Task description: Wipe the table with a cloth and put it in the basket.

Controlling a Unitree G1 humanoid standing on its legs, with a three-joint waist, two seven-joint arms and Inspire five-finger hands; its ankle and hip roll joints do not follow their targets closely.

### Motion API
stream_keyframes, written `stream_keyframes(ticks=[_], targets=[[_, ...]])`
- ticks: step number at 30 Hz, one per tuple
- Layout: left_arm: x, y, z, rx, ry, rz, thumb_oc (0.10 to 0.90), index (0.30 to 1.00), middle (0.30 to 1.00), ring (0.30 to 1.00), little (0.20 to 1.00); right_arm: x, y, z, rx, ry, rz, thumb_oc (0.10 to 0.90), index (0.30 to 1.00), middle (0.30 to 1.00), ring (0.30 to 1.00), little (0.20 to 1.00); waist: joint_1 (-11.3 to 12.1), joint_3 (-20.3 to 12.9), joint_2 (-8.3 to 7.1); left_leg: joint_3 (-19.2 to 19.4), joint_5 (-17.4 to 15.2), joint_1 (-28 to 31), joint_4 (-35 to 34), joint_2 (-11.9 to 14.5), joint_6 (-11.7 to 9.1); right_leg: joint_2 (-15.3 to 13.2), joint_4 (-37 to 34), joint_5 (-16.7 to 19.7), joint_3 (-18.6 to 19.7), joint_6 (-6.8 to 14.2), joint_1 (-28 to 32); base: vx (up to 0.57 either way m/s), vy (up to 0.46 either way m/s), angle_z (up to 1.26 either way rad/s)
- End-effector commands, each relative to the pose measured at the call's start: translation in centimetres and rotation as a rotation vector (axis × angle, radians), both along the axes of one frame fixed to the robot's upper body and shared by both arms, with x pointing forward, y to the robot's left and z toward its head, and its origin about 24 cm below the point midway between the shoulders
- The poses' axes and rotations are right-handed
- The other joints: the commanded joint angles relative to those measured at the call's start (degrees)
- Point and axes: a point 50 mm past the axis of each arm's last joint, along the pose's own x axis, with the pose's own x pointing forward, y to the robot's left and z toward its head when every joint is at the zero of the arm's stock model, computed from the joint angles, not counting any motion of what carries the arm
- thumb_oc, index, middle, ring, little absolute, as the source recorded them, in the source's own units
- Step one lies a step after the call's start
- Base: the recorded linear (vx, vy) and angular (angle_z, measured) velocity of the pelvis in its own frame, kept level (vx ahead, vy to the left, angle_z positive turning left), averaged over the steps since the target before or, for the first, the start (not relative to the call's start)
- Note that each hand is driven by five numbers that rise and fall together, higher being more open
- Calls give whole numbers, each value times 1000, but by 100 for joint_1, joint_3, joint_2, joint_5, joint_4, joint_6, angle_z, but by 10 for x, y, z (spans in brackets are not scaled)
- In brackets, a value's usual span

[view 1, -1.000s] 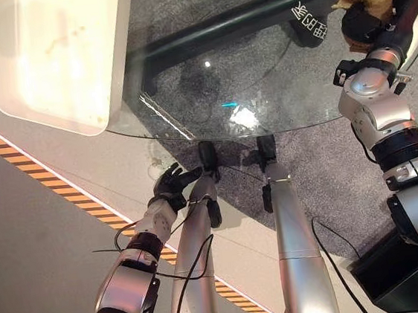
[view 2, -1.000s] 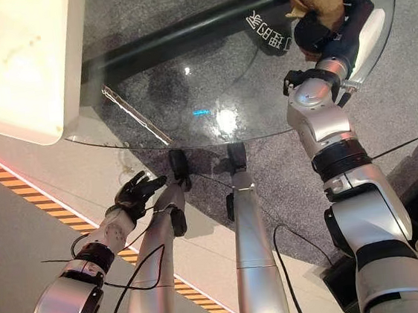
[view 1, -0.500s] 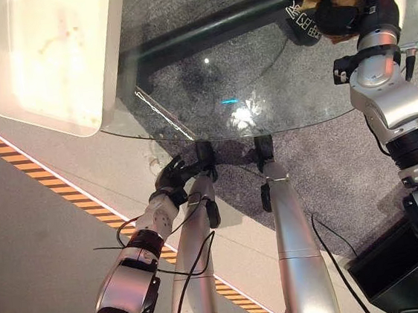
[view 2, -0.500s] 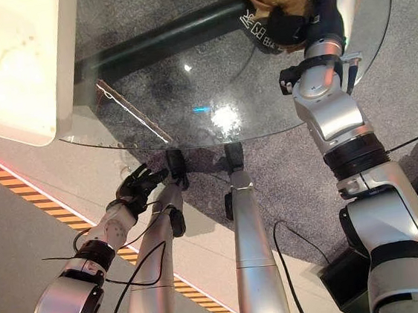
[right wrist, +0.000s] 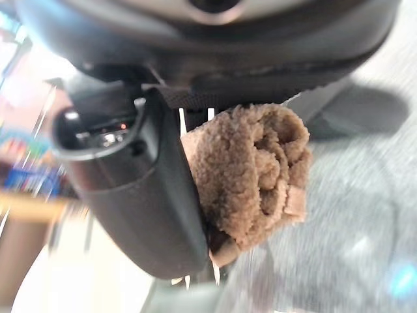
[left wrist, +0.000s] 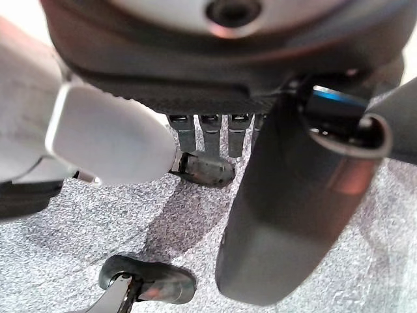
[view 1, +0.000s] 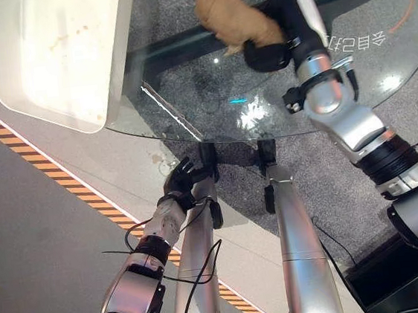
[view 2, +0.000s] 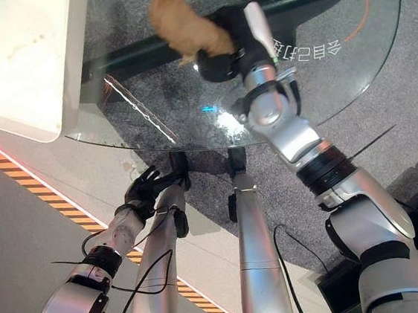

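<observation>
So right hand (view 1: pixel 269 49) has the brown cloth (view 1: pixel 234 21) bunched in its curled fingers over the glass table (view 1: pixel 187 91); left hand (view 1: pixel 184 180) hangs below the rim, fingers loosely open.

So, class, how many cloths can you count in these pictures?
1. The brown cloth is bunched in the right hand, held over the far part of the round glass table. The white basket at the left appears to hold none.
</observation>
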Motion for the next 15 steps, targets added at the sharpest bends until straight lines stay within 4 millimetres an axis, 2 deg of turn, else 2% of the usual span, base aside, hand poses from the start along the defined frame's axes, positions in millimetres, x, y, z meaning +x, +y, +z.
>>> stream_keyframes(ticks=[1,9,15], targets=[[-18,14,-24,54,36,28,800,900,900,900,900,-2,23,-73,-5,302,131,100,300,300,300,200,13,-4,157,28,-619,-156,518,-114,-44,-263,-721,417,378,526,-126,-12,-36,5],[-19,15,-12,56,-85,71,800,900,900,900,900,-14,31,-99,-15,401,283,100,300,300,300,200,62,-4,132,-75,-589,-73,521,-142,-68,-227,-679,419,377,521,-31,-17,-52,14],[-18,17,1,56,-166,100,800,900,900,900,900,-15,19,-102,65,351,229,100,300,300,300,200,79,-4,94,-158,-583,-41,541,-146,-90,-203,-620,426,376,534,3,-19,-61,10]])
